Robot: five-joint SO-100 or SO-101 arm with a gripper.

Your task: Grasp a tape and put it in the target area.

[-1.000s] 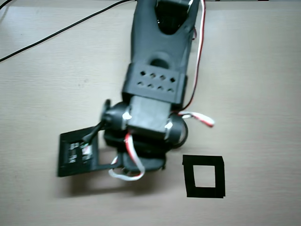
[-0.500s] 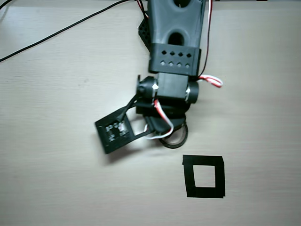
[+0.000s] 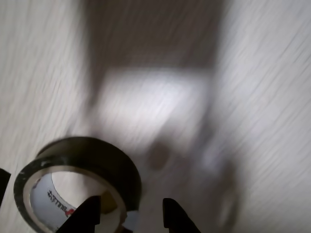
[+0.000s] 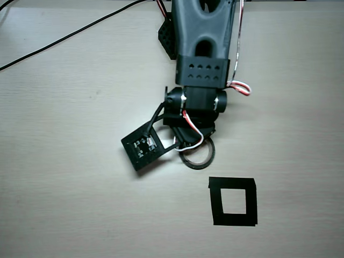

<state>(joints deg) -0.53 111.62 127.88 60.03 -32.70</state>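
Note:
The tape (image 3: 97, 155) is a dark ring with a pale inner core, sharp at the lower left of the wrist view while the table behind it is motion-blurred. My gripper (image 3: 131, 201) straddles the ring's near wall, one finger inside the hollow and one outside, and is shut on it. In the overhead view the tape (image 4: 198, 167) hangs under the gripper (image 4: 193, 148), up and left of the target area (image 4: 231, 183), a black tape square outline with bare table inside. The ring is outside the square.
The black camera board (image 4: 144, 146) sticks out to the left of the gripper. Red-and-white wires (image 4: 239, 86) loop at the arm's right side. A black cable (image 4: 64, 37) runs across the upper left of the beige table (image 4: 64, 204).

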